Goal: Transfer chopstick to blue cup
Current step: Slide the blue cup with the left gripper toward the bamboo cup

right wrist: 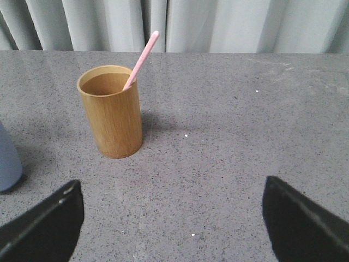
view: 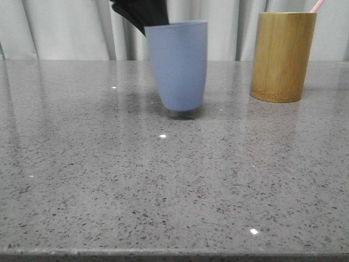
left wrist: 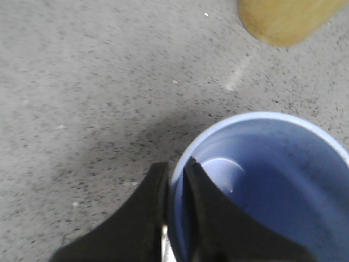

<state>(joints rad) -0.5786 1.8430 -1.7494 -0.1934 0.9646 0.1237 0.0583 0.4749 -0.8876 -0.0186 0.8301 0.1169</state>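
Observation:
The blue cup (view: 177, 64) hangs upright just above the grey table, a shadow under its base. My left gripper (view: 143, 15) is shut on the cup's rim (left wrist: 175, 180), one finger inside and one outside; the cup's inside (left wrist: 262, 185) is empty. A single pink chopstick (right wrist: 140, 59) leans in the bamboo holder (right wrist: 112, 112), which stands to the right of the cup (right wrist: 8, 158). In the front view only the chopstick's tip (view: 317, 5) shows above the holder (view: 282, 56). My right gripper (right wrist: 172, 210) stands wide open over bare table, some way short of the holder.
The speckled grey tabletop (view: 163, 185) stretches to its front edge at the bottom of the front view. A pale curtain (view: 65, 27) hangs behind the table's far edge.

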